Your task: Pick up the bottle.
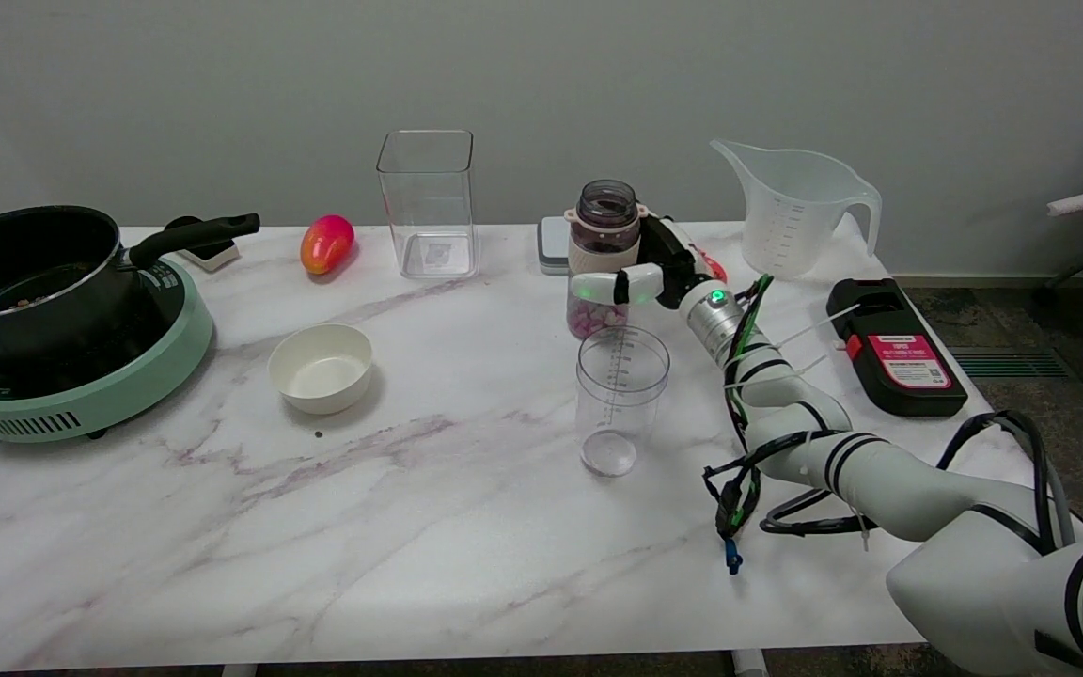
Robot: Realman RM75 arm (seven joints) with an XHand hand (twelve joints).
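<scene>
One bottle (604, 259), with a dark lid, a pale band and pink pieces inside, stood upright toward the far edge of the surface (429, 527), right of centre. The right hand (651, 270) was wrapped around it from the right, a white finger (612, 285) crossing its front, so the hand held the bottle. Whether the bottle's base still touched the surface could not be told. Just in front of it stood a clear measuring cup (620, 400). A tall clear container (428, 203) and a red-yellow mango (326, 244) stood along the far edge, a white bowl (321, 367) nearer the middle, and a pot (34, 273) on a green cooker (90, 385) at the left edge.
</scene>
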